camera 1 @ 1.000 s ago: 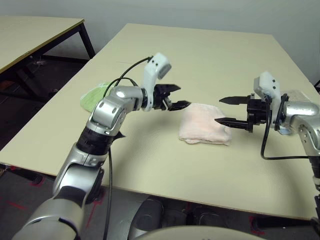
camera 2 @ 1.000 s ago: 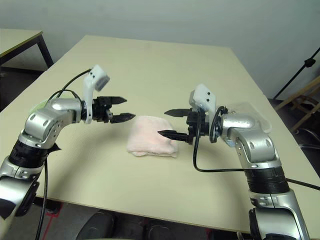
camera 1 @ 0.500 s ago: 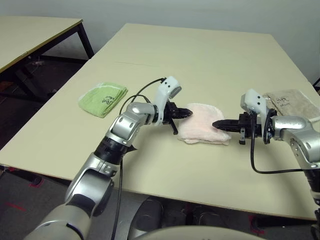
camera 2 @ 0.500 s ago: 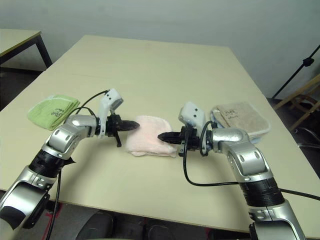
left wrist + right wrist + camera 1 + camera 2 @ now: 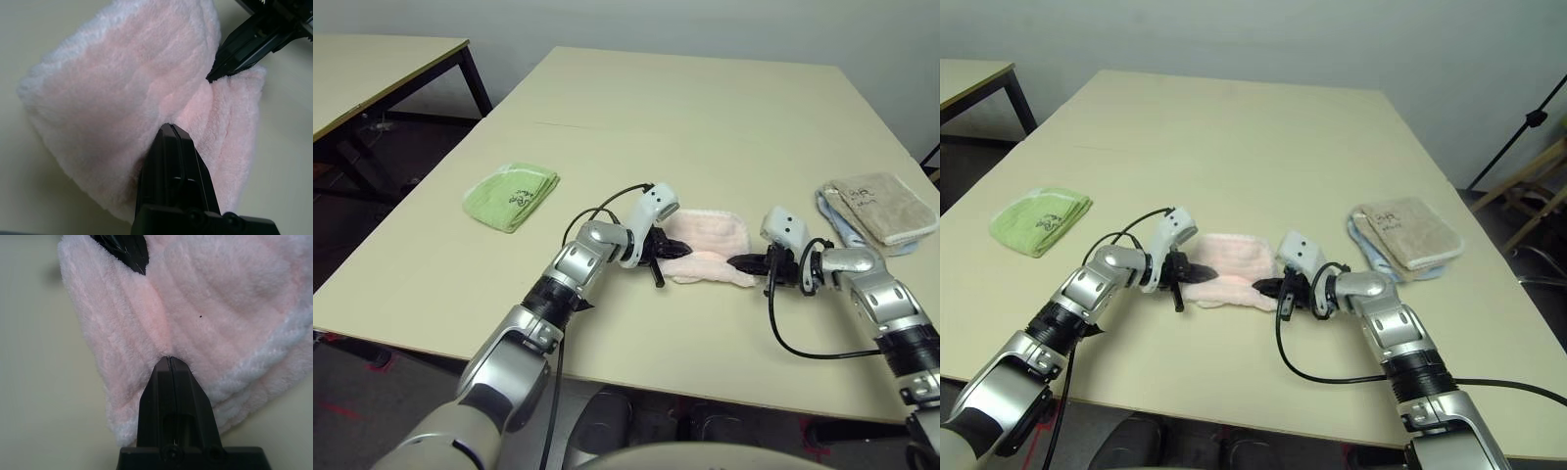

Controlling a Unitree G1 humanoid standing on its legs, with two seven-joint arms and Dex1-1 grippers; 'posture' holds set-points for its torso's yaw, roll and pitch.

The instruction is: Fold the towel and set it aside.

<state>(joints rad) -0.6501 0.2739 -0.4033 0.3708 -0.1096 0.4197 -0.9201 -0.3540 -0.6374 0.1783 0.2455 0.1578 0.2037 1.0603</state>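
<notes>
Two claws working pink towel (image 5: pixel 705 249), lying mid-surface (image 5: pixel 705 117).

Head views: left claw (image 5: pixel 668 248) and right claw (image 5: pixel 740 262) meeting opposite towel ends, green towel (image 5: pixel 510 193) and beige towel (image 5: pixel 881 207) sitting well apart.

Left wrist view: fingers (image 5: pixel 172 161) fully shut, appearing to be pressing down on towel.

Right wrist view: fingers (image 5: pixel 168 382) shut likewise, biting into pile.

Judgement: pressing both ends down evenly should be flattening folded towel.

Silver jointed arms, white wrist housings, looping black cables, black claw (image 5: pixel 1197 268) fingers.
</notes>
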